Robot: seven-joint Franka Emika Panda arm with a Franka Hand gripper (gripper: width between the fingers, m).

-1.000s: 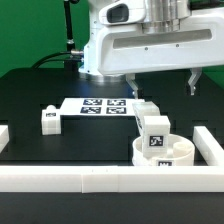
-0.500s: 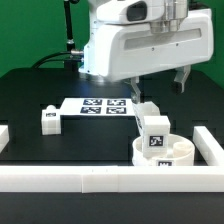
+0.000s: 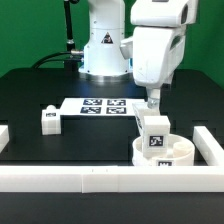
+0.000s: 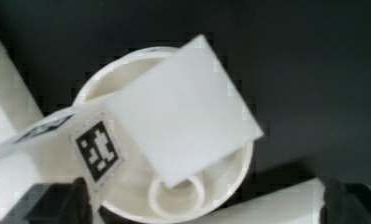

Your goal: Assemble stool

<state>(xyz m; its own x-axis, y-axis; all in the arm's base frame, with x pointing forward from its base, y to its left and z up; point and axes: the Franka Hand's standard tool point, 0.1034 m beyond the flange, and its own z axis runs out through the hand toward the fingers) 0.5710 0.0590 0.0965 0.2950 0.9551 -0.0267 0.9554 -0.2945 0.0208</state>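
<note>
The round white seat [image 3: 170, 156] lies by the front right rails, with one tagged white leg [image 3: 153, 134] standing upright in it. My gripper [image 3: 153, 101] hangs just above and behind that leg, open and empty. A second leg [image 3: 48, 120] lies on the black table at the exterior view's left. A third leg [image 3: 142, 113] is partly hidden behind the gripper. In the wrist view the seat [image 4: 150, 195] and the standing leg [image 4: 182, 110] with its tag fill the picture. My gripper [image 4: 200, 206] is spread wide there, and its dark fingers [image 4: 57, 205] sit at the corners.
The marker board [image 3: 100, 105] lies flat mid-table. White border rails run along the front [image 3: 90, 180], the right [image 3: 211, 146] and the left [image 3: 4, 134]. The robot base [image 3: 100, 50] stands at the back.
The wrist has turned. It has stayed at the same height, just above the standing leg.
</note>
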